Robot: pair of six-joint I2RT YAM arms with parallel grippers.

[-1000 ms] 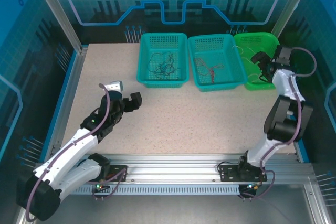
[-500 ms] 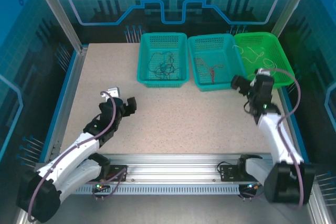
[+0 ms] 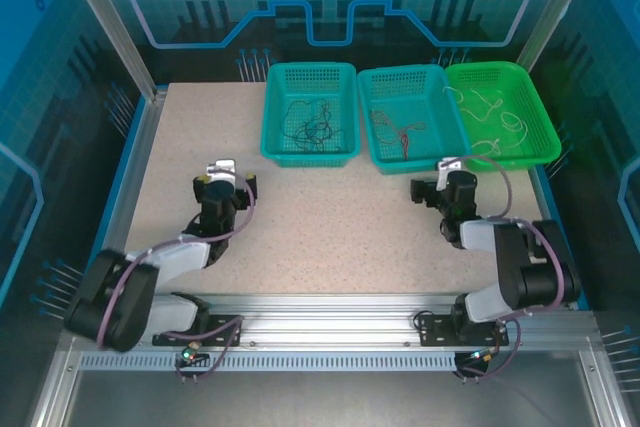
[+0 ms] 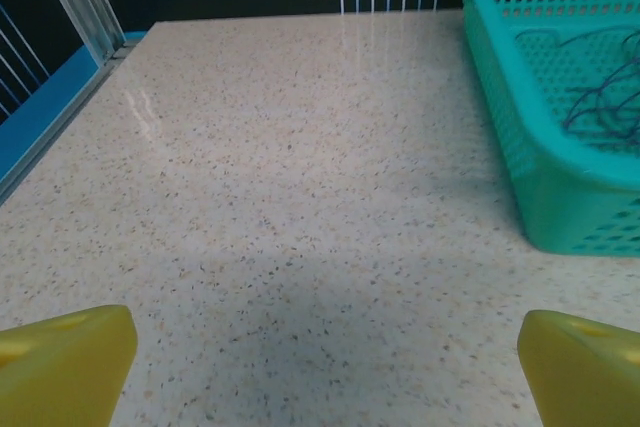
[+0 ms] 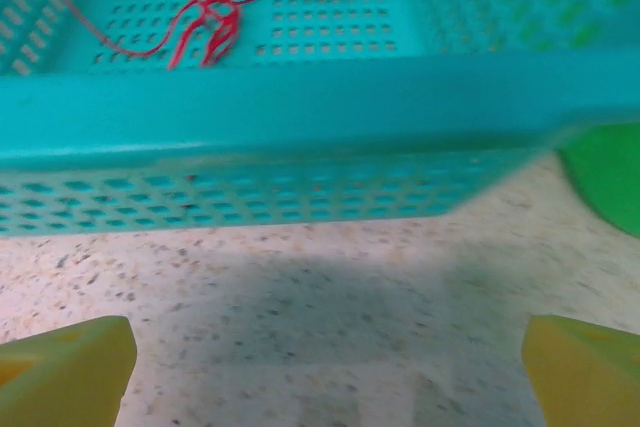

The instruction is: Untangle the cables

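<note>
Cables lie in three baskets lined along the far edge of the table (image 3: 330, 217): black cables (image 3: 310, 125) in the left teal basket (image 3: 270, 117), red cables (image 3: 400, 132) in the middle teal basket (image 3: 420, 163), and white cables (image 3: 490, 112) in the green basket (image 3: 540, 132) at the far right corner. We judge that each colour sits apart from the others, though strands within a basket loop over one another.

The red cables (image 5: 210, 17) lie just past the near wall of the middle teal basket (image 5: 260, 97), ahead and to the left of the right gripper (image 5: 320, 367). Their long loop runs across the basket. The right gripper (image 3: 432, 179) hovers low over the table close to that wall, fingers spread wide and holding nothing. It is the nearer arm for red and white.

The left gripper (image 3: 233, 175), equally wide and empty, hovers above the table with the left teal basket (image 4: 560, 197) ahead on its right, nearer the black cables (image 4: 590, 102). Any reach must first rise over a basket wall. Open table lies to the left of the left gripper (image 4: 320, 367) and between the two arms.
</note>
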